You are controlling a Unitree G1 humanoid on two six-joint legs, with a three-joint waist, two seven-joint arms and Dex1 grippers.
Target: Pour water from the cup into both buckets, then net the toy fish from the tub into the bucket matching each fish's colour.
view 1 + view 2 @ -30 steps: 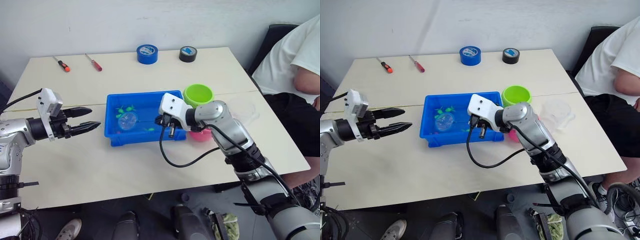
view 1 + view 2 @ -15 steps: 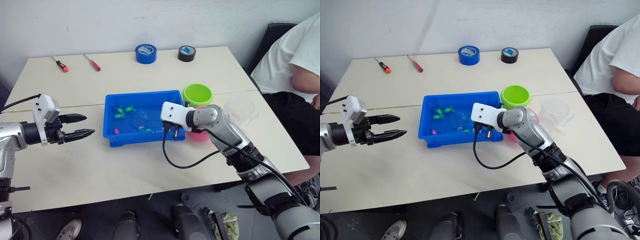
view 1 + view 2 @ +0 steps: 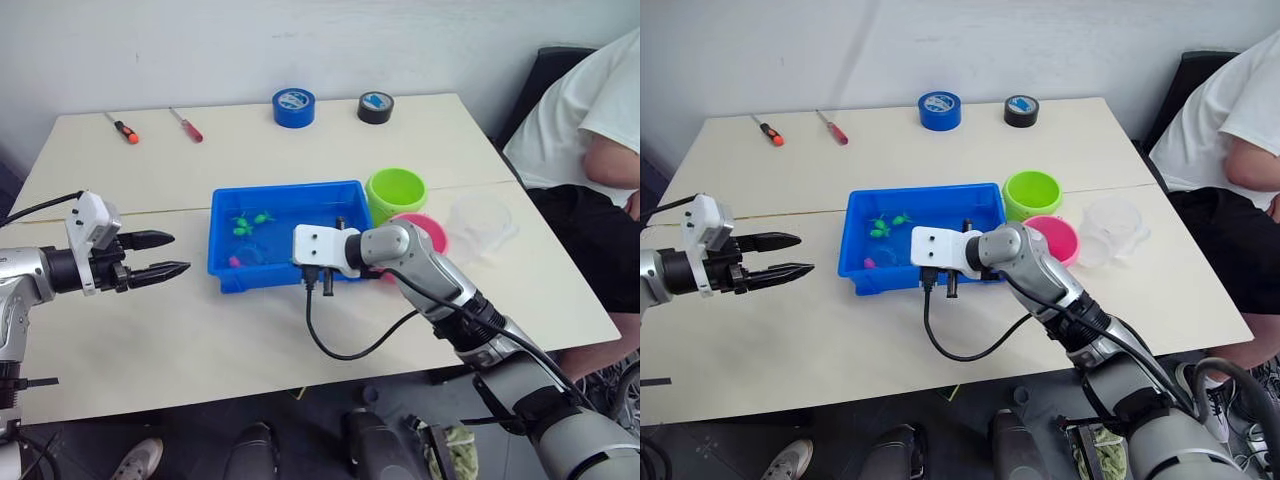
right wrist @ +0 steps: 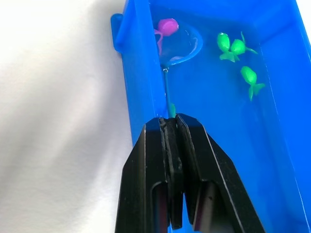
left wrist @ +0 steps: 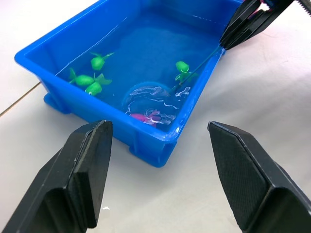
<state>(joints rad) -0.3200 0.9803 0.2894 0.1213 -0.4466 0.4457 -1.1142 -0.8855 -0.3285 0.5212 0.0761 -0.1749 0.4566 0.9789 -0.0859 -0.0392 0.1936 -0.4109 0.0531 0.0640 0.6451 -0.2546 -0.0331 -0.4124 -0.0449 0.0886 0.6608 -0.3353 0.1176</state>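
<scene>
The blue tub (image 3: 222, 262) holds water and tiny toy fish: three green fish (image 5: 85, 80) toward its far left, another green one (image 5: 182, 66), and a pink fish (image 4: 167, 26) in the near left corner. My right gripper (image 4: 171, 121) is shut on the thin handle of the net. The net's blue hoop (image 4: 181, 44) lies in the water right beside the pink fish. To the tub's right stand the lime green bucket (image 3: 396, 190) and the pink bucket (image 3: 424, 230). The clear cup (image 3: 482, 224) stands right of them. My left gripper (image 3: 180, 253) hangs open left of the tub.
A blue tape roll (image 3: 294, 106) and a black tape roll (image 3: 375, 106) lie at the table's far edge. Two red-handled screwdrivers (image 3: 187, 124) lie at the far left. A person in a white shirt (image 3: 590, 110) sits at the right end.
My right gripper has swung left along the tub's near wall, carrying the net hoop from the tub's middle to the pink fish. The pink bucket is now uncovered. The left gripper has barely moved.
</scene>
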